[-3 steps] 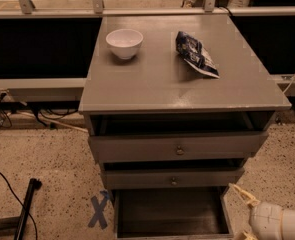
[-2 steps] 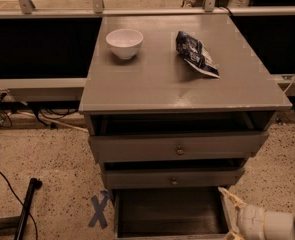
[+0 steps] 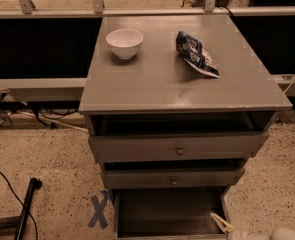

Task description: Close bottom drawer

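Note:
The grey cabinet [image 3: 184,81] has three drawers, all pulled out by differing amounts. The bottom drawer [image 3: 169,209] is pulled out farthest. I see down into its dark, empty interior. Its front panel and knob are cut off by the bottom edge of the view. My gripper [image 3: 222,224] is at the bottom right corner, by the drawer's right side wall, with its cream tip pointing left over the wall. The white arm [image 3: 272,234] behind it is mostly out of view.
A white bowl [image 3: 124,42] and a blue snack bag [image 3: 196,54] lie on the cabinet top. The middle drawer [image 3: 173,178] and top drawer [image 3: 179,147] stand slightly open. A blue tape X [image 3: 99,210] marks the speckled floor. A black pole [image 3: 26,209] and cables lie at left.
My gripper has moved left and down toward the bottom drawer's right wall, and less of it shows. The drawers have not moved.

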`<state>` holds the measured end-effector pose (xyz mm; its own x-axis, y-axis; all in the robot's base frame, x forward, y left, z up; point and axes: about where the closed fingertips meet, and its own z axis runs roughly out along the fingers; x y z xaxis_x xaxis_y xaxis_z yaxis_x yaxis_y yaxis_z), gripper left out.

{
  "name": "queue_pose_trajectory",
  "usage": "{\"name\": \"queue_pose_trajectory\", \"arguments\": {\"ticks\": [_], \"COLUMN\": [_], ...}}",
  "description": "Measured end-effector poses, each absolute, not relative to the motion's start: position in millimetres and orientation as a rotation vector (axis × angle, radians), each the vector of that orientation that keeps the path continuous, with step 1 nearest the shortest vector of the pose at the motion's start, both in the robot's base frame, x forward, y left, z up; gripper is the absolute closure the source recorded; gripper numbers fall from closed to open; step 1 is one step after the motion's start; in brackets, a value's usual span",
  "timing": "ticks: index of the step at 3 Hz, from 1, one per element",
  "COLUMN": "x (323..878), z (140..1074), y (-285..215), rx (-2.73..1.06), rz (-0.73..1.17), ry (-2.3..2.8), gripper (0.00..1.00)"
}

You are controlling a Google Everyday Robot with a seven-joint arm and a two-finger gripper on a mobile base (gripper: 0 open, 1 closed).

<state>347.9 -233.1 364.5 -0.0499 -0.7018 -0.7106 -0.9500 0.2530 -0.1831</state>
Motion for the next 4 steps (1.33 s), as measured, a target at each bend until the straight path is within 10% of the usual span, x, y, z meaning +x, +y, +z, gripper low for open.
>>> {"name": "queue_pose_trajectory", "arguments": {"ticks": [4], "x": [375.6], "z": [273.0], "y": [-263.0], "rx": [-1.534], "rz": [0.474], "ry": [1.873], "gripper": [0.0]}}
